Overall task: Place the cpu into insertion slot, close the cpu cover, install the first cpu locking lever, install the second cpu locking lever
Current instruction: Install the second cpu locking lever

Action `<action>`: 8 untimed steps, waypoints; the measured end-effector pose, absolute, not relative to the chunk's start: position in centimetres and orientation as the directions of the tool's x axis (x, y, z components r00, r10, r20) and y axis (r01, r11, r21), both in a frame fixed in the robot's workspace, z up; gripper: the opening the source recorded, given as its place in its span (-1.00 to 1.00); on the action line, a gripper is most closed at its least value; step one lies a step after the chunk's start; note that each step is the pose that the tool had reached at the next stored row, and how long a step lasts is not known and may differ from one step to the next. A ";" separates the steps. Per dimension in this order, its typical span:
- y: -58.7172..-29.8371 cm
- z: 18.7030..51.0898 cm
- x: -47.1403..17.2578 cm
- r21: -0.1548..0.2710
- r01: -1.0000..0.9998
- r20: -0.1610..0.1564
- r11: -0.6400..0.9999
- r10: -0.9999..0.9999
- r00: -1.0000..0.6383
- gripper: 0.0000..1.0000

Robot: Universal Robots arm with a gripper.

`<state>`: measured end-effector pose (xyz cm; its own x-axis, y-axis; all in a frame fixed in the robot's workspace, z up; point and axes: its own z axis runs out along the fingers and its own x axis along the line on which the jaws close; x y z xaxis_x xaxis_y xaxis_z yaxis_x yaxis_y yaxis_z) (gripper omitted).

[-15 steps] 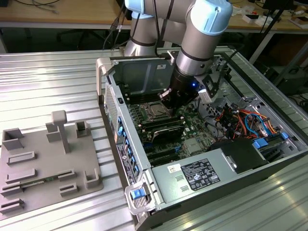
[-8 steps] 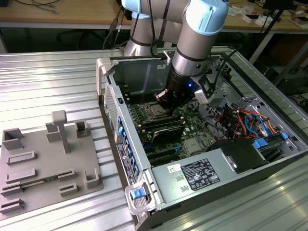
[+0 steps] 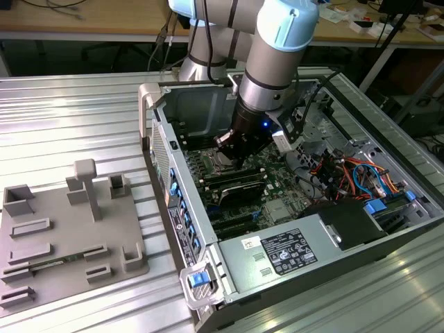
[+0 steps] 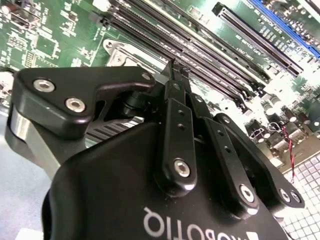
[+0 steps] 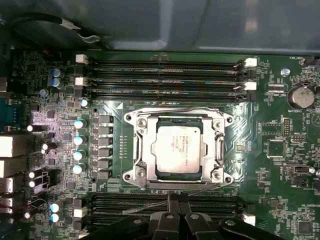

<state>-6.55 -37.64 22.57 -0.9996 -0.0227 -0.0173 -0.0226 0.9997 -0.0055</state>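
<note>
The cpu [image 5: 179,149] lies flat in the socket on the green motherboard, its dull metal top showing through the square window of the cpu cover [image 5: 141,146]. The cover lies down flat around it. One thin wire lever [image 5: 175,109] runs along the socket's far edge. Another thin wire lever [image 5: 145,207] slants across the memory slots beside my fingertips. My gripper [image 5: 177,199] is shut, its black fingers pressed together just off the socket's near edge. The second wrist view shows the gripper [image 4: 175,67] closed over the board. In the exterior view the gripper [image 3: 231,158] reaches down into the open computer case.
Rows of memory slots [image 5: 165,75] flank the socket on both sides. The case wall [image 3: 163,159] rises at the exterior view's left, with a power supply [image 3: 284,251] in front and coloured cables [image 3: 354,173] at the right. A grey fixture plate [image 3: 69,236] lies outside the case.
</note>
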 end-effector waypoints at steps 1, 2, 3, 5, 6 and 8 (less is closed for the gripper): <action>-37.6 22.5 -6.7 -0.005 -0.023 -0.017 1.000 -0.023 -1.000 -0.79; -37.6 22.4 -6.8 -0.005 -0.023 -0.017 1.000 -0.023 -1.000 -0.79; -37.6 22.2 -7.0 -0.005 -0.023 -0.017 1.000 -0.023 -1.000 -0.79; -37.6 21.9 -7.3 -0.005 -0.023 -0.017 1.000 -0.023 -1.000 -0.79; -37.6 21.8 -7.4 -0.005 -0.023 -0.017 1.000 -0.023 -1.000 -0.79; -37.6 21.5 -7.6 -0.005 -0.023 -0.016 1.000 -0.023 -1.000 -0.79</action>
<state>-7.58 -37.63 21.48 -0.9996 -0.0228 -0.0160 -0.0227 0.9997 -0.0054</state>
